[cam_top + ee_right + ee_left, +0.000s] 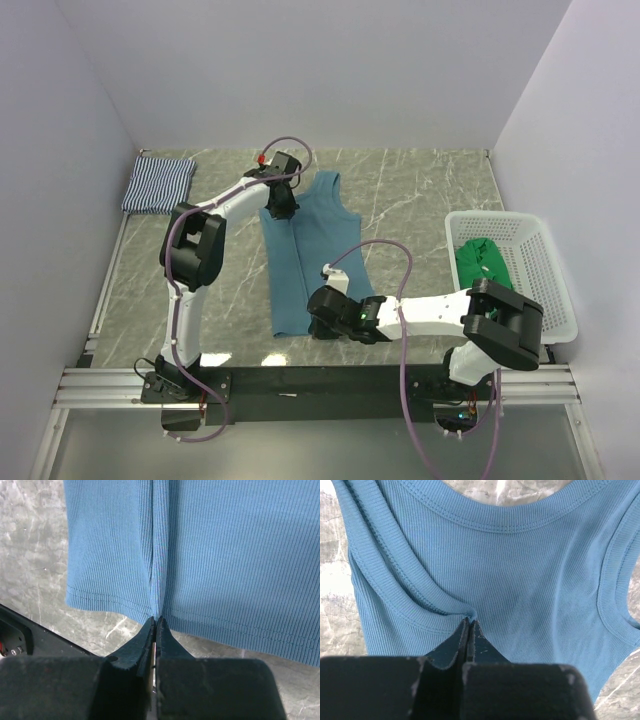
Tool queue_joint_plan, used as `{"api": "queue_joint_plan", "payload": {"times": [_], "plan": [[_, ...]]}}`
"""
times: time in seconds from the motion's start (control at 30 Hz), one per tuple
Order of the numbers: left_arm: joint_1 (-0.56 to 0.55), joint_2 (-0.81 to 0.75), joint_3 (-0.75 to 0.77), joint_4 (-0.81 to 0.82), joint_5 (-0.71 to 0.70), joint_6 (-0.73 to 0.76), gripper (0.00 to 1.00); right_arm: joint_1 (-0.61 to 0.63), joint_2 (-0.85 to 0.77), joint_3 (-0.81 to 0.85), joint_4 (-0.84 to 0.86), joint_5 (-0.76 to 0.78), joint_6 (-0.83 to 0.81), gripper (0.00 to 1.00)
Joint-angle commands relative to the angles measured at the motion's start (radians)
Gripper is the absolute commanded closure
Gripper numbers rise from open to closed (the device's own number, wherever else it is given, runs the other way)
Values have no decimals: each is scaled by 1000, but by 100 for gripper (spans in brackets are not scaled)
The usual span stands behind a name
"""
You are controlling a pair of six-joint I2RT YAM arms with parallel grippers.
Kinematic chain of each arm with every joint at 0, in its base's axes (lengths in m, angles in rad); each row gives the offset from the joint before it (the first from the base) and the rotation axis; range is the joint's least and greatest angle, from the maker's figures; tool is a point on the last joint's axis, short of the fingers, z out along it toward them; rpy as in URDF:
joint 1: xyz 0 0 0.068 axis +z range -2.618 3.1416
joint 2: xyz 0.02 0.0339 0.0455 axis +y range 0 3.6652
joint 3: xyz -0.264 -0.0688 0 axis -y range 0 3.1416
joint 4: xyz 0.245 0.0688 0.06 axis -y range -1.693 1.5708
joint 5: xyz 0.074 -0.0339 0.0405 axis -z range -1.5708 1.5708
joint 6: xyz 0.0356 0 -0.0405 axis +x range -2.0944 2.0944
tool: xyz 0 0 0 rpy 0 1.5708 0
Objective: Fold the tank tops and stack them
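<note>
From above: finds teal top (300,260) laid lengthwise on table (420,200), neck away from the arm bases, its left side seemingly doubled inward. Puts left gripper (282,205) at the strap end and right gripper (318,326) at the hem. Places striped top (158,183), folded, at the far left corner. Places green top (482,262) bunched inside basket (555,262) on the right, well apart from the others.

From the left wrist: shows jaws pressed together on a pucker of ribbed cloth below the neckline, just beside the folded-over armhole binding. Clamped on the teal top, then.

From the right wrist: shows jaws closed on the hem, right where a lengthwise crease meets the stitched edge, with bare table to either side.

On handling: expect light, limp, stretchy rib knit with no stiffness, so likely to sag and drag between pinch points. Better taken at edges and seams, such as hem stitching or armhole binding, than mid-panel, where only one layer may lift. Best kept taut between both grips and carried evenly, lest the fold skew or bunch.
</note>
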Motion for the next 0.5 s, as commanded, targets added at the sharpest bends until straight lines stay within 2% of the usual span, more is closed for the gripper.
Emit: {"api": "queue_joint_plan", "payload": {"times": [0.0,0.17,0.47], "plan": [[-13,-3,33,33,-39,11,99,1,-16,-12,31,9,14,100],[-22,3,30,28,-56,17,96,1,-16,-26,38,9,23,100],[-31,-11,-8,71,-53,44,80,2,-40,-47,37,18,37,98]]}}
